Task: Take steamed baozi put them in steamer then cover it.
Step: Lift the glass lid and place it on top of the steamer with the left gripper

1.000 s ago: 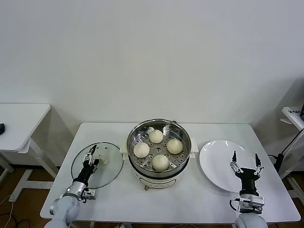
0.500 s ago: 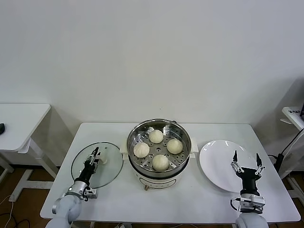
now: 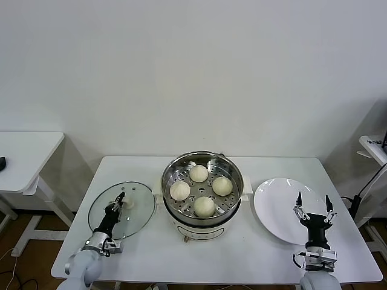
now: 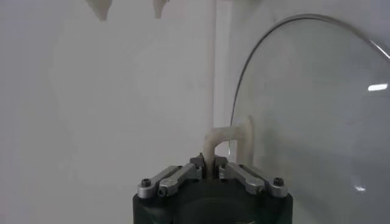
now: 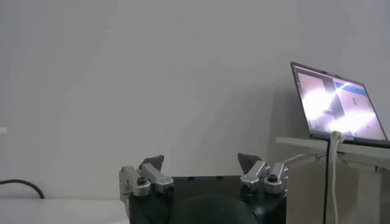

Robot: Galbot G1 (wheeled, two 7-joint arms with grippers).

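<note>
Though no writing readable, left pincer clamps cover handle.

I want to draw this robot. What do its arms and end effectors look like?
Both arms are pale grey-white and rounded, each ending in a silver metal cuff and a black wrist block. The left end effector and the right end effector have slim dark fingers on silver hinged links fastened with small black screws.
</note>
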